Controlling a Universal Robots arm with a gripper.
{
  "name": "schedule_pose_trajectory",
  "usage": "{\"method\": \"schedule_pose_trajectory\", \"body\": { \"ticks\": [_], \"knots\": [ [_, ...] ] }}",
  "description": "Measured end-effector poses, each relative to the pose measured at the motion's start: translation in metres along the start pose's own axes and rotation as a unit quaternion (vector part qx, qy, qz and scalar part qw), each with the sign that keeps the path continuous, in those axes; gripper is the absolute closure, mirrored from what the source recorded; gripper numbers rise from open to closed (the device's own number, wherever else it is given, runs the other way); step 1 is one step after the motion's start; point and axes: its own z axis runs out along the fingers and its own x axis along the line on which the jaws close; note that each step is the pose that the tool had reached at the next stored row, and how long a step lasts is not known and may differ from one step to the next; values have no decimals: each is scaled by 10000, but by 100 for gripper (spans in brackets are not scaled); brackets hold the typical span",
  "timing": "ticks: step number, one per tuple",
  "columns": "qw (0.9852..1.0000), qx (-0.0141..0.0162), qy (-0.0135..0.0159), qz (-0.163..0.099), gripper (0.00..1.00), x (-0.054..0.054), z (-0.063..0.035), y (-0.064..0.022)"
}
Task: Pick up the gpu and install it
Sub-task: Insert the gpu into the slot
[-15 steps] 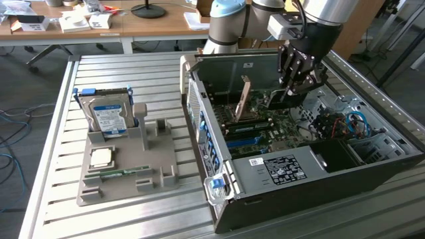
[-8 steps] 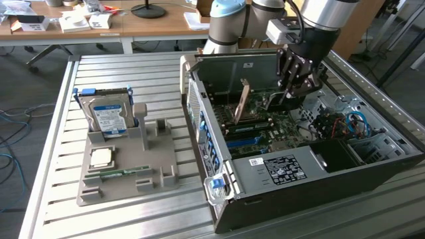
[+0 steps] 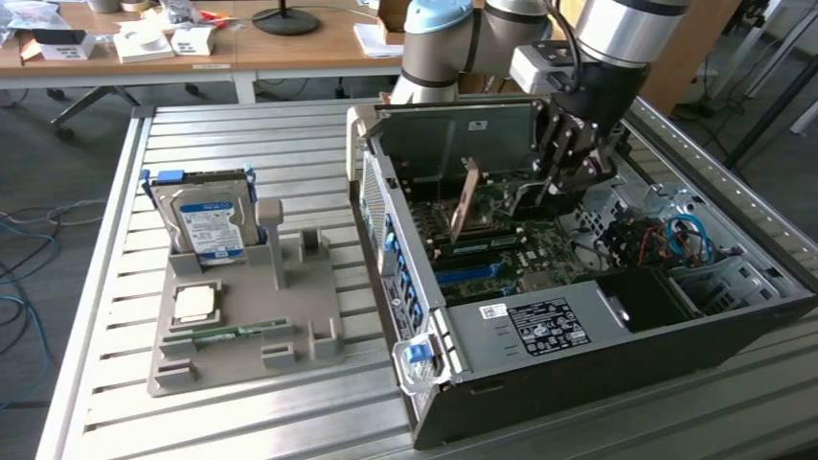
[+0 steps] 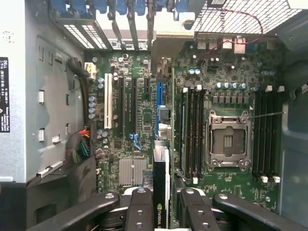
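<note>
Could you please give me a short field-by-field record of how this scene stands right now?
gripper: inside the open computer case, closed on the gpu
gpu: held edge-on between the fingers, above the motherboard, in line with the blue slot; whether it is seated cannot be told
cpu socket: empty
grey holder: on the table, at the exterior view's left of the case
hard drive: upright in the holder
memory stick: standing on its long edge in the holder

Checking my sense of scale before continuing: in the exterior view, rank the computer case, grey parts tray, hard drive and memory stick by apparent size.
Largest to smallest:
1. computer case
2. grey parts tray
3. hard drive
4. memory stick
The gaps are clear.
</note>
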Motion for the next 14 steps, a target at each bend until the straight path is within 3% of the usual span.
{"method": "schedule_pose_trajectory", "body": {
  "ticks": [14],
  "knots": [
    [10000,0,0,0,73,2,125,-3]
  ]
}}
